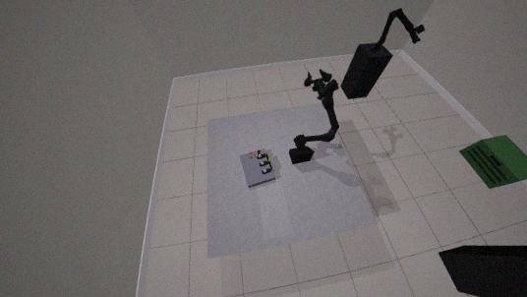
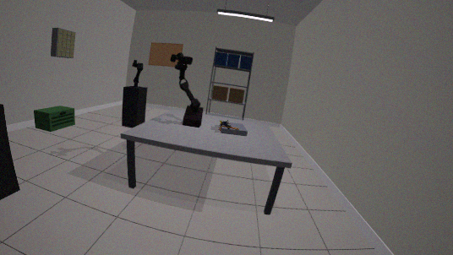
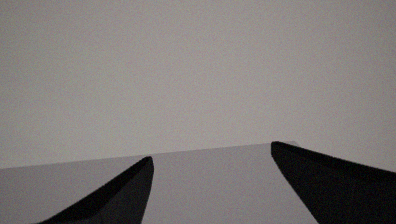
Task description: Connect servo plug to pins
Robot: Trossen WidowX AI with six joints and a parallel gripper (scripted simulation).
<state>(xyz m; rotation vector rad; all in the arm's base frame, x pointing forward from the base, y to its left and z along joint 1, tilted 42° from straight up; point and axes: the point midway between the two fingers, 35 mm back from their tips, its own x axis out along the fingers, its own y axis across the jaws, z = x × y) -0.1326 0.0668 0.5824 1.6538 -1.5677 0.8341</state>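
Note:
My gripper (image 1: pixel 317 74) (image 3: pixel 212 155) is open and empty, raised high above the table (image 1: pixel 231 216) (image 2: pixel 169 137); it also shows in the exterior view, at the top of the raised arm. The grey holder (image 1: pixel 256 176) (image 2: pixel 239 131) lies on the table, in front of the arm's base and well away from the gripper. Several small dark parts and orange wires (image 1: pixel 252 155) show on the holder. The plug, its holes, the pins and the coloured band with its dot are too small to tell apart. The wrist view shows neither holder nor plug.
The arm's base (image 1: pixel 301 154) (image 2: pixel 193 116) stands on the table beside the holder. A second arm on a dark pedestal (image 1: pixel 365 71) (image 2: pixel 134 106) stands off the table. A green box (image 1: pixel 501 159) (image 2: pixel 55 118) and a shelf rack are farther off.

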